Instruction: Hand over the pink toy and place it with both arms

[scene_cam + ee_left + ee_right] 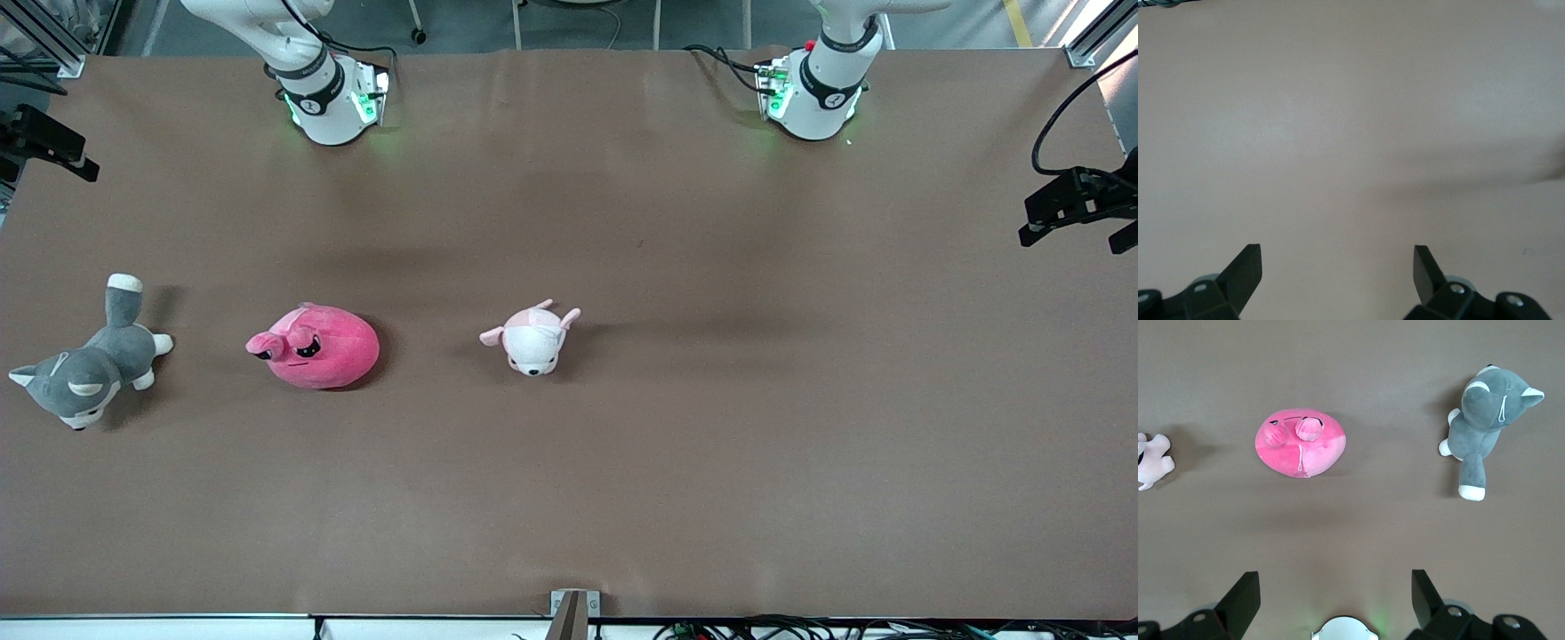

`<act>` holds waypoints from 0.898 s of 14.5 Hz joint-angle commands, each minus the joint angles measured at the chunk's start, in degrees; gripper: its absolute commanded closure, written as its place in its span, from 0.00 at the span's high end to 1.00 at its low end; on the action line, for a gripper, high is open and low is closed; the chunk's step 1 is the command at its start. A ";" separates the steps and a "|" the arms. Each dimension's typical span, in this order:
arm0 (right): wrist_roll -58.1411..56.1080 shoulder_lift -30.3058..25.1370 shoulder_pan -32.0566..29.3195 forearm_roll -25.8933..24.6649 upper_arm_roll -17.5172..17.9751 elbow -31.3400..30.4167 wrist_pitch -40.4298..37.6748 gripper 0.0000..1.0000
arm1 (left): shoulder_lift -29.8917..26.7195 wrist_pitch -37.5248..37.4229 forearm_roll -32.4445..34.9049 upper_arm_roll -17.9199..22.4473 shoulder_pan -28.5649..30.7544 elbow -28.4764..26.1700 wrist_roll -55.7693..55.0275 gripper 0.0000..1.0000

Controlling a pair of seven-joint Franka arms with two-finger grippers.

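Below the right tool [1335,600], fingers apart, the pink plush toy [1300,443] lies on the bench [711,444] between a grey plush cat [1485,420] and a white plush puppy [532,338]. The left tool [1337,277], fingers apart, hangs over bare bench. This layout fits either pre-pickup or post-placement.

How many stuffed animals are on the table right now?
3, in a row: a grey one at the right arm's end, the pink toy beside it, and a small white one near the middle. None looks hidden.
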 commanded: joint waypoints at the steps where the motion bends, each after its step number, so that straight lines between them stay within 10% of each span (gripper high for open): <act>1: 0.80 -0.82 -0.16 -1.17 0.48 -1.01 0.03 1.00 | -0.14 0.20 -0.08 -0.32 0.08 0.32 0.08 1.00; 13: 0.27 -0.73 -0.08 -2.57 0.48 -0.92 1.17 1.00 | -0.14 0.20 -0.43 -0.50 0.08 0.32 -2.63 1.00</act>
